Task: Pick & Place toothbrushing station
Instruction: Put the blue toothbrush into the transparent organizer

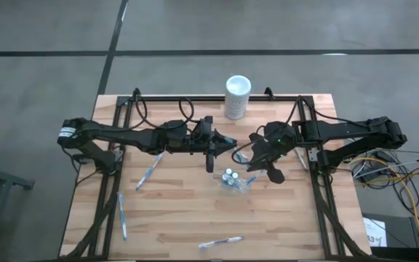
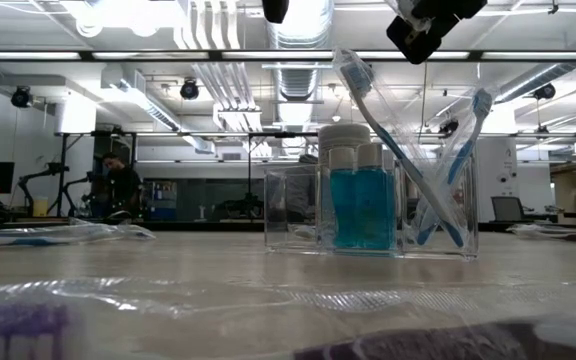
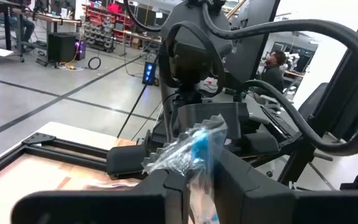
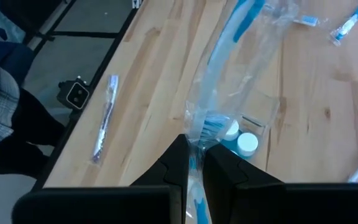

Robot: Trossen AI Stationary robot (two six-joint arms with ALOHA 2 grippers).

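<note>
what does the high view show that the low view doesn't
Only the high view shows both arms whole and wrapped toothbrushes lying loose on the wood, such as one near the front edge. Only the low view shows the blue liquid in the small tubes and the room behind. Both show the clear cup holding tubes and a wrapped toothbrush.

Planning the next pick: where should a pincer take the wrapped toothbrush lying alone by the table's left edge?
Grip the wrapped toothbrush at mid-handle, coming straight down, fingers closing across its width. It lies flat on the table, thin and long, with bare wood on both sides, so only a top-down pinch looks workable.
</note>
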